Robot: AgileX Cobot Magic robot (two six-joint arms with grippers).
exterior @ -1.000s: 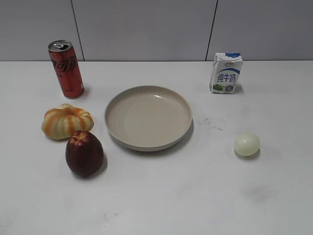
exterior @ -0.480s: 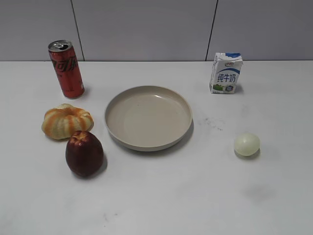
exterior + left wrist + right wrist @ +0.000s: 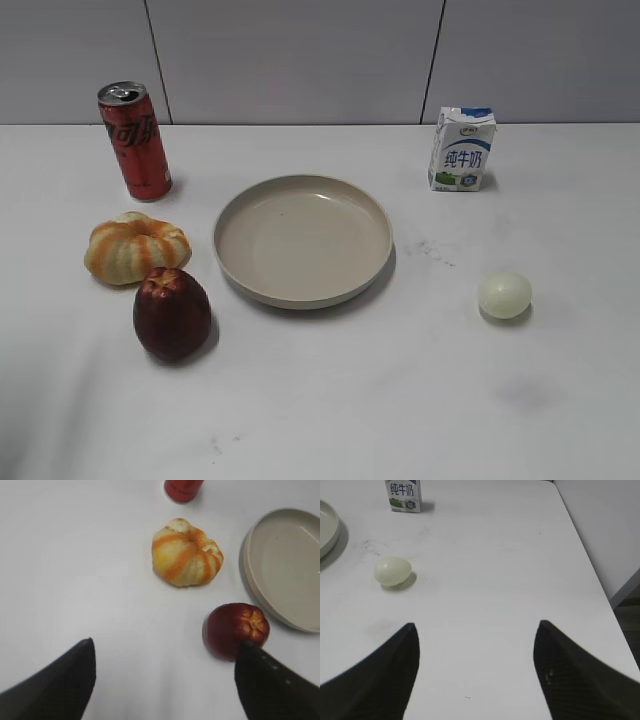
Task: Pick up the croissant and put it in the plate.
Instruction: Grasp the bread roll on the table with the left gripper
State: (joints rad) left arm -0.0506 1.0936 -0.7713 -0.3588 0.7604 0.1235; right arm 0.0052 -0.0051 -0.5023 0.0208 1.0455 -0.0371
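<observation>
White worktop (image 3: 330,400) carries our golden-orange and cream ridged croissant (image 3: 137,247) at left, just beside the round beige plate (image 3: 303,290). Both hands (image 3: 165,680) (image 3: 476,672) hang spread apart, empty. We judge it light and soft, best pinched gently across its ridged sides.

Surface (image 3: 400,400): white, smooth, matt, with faint grey scuff marks. Plate (image 3: 303,240): beige, plain, matt, looks like plastic or ceramic; which one cannot be told. Croissant (image 3: 137,247): ridged, dull finish, striped orange and cream. Dark red fruit (image 3: 172,313): smooth skin with a slight sheen. Can (image 3: 135,141): metal, glossy red print, bare silver top. Carton (image 3: 462,149): printed paperboard, smooth. Pale ball (image 3: 505,295): smooth, faintly glossy. Left gripper (image 3: 165,680) and right gripper (image 3: 475,675): black, matt fingers.
</observation>
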